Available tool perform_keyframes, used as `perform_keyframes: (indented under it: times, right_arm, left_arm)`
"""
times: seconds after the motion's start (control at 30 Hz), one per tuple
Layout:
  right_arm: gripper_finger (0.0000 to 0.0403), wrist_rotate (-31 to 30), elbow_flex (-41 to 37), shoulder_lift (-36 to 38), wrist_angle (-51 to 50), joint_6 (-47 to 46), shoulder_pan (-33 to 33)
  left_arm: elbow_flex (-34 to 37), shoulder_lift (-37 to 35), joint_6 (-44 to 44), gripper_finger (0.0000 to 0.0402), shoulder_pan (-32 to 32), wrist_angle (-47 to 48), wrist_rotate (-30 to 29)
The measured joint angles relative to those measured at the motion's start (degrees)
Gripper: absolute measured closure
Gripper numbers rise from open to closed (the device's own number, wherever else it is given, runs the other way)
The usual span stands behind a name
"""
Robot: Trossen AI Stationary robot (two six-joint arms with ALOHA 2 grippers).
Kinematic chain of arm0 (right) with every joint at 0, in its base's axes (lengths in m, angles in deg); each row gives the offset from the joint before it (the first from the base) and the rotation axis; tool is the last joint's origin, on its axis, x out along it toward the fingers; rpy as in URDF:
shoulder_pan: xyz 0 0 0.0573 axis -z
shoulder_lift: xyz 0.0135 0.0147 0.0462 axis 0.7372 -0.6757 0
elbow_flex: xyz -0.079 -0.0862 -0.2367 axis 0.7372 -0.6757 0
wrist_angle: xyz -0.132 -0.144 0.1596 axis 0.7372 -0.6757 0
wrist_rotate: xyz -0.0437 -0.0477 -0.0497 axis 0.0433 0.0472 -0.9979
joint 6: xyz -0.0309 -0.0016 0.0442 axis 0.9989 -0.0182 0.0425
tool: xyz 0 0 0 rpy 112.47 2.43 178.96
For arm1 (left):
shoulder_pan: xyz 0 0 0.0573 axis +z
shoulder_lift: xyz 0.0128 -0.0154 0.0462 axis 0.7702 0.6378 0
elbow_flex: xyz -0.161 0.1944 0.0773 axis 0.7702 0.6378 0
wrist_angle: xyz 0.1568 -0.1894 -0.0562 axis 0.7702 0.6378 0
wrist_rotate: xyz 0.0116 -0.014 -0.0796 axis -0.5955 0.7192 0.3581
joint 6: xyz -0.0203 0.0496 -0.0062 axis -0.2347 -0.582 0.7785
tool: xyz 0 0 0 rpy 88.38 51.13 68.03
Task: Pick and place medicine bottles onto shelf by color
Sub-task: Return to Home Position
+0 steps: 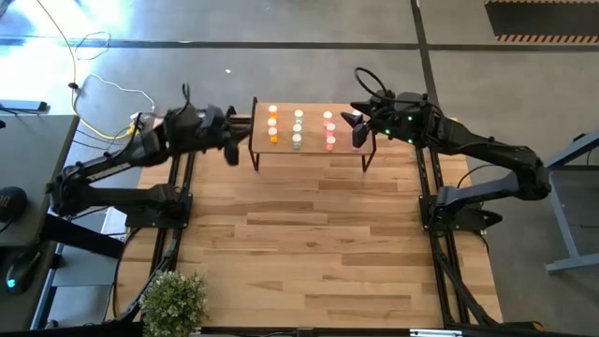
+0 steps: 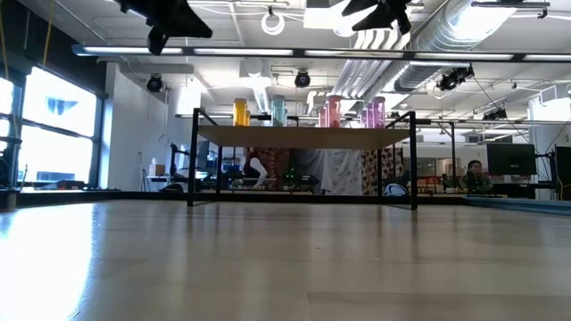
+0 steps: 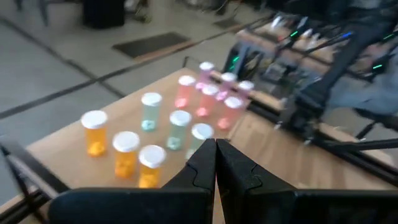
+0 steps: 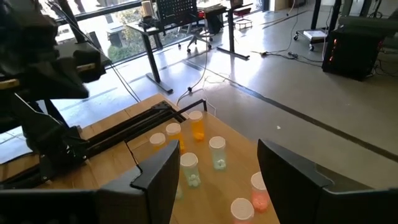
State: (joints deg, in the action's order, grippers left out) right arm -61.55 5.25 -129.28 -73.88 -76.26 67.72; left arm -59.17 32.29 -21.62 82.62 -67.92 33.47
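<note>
Left hand (image 3: 216,146), fingers pressed together on nothing, hangs just off one end of the shelf (image 1: 314,148); right hand (image 4: 216,152), fingers half open and empty, hangs off the other end. Neither is parked, though sorting looks done: bottles (image 3: 180,127) stand upright on the shelf in colour rows, orange nearest the left hand, then pale green, salmon, magenta, all pale-capped.

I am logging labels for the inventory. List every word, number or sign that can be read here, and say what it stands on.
No text can be read in any view.
Bottles: no label or print shows on bodies or caps.
Shelf: bare wood, no marking.
Floor stripes: a striped pattern only, no words.
Screen in the room behind: dark, nothing legible.
</note>
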Motion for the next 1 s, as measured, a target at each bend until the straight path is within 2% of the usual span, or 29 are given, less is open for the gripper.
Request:
perform_keyframes:
  times: [0.2,0.37,0.5,0.63,0.77,1.0]
  right_arm:
    - [0.0197,0.2,0.0,1.4,-0.5,2.9,0.5]
    - [0.0197,0.6,0.0,4.0,-0.6,2.9,1.8]
    - [0.0197,0.6,0.0,7.5,-0.6,2.4,3.6]
    - [0.0197,2.8,0.0,11.6,-0.7,2.3,5.3]
    - [0.0197,3.3,0.0,15.6,-3.3,0.2,6.0]
    - [0.0197,2.2,0.0,19.3,-11.9,-1.6,4.7]
  left_arm:
    - [11.3,-9.7,0.0,0.0401,-6.3,-6.8,-0.8]
    - [18.7,-17.0,0.0,0.0401,-11.4,-7.5,-4.5]
    - [24.5,-23.8,-1.5,0.0401,-14.5,-7.7,-5.2]
    - [30.2,-30.8,-2.6,0.0401,-16.0,-8.9,-5.4]
    - [36.7,-36.9,-2.4,0.0401,-16.4,-16.4,-5.0]
    - [45.6,-43.0,1.0,0.0401,-16.3,-22.2,-3.7]
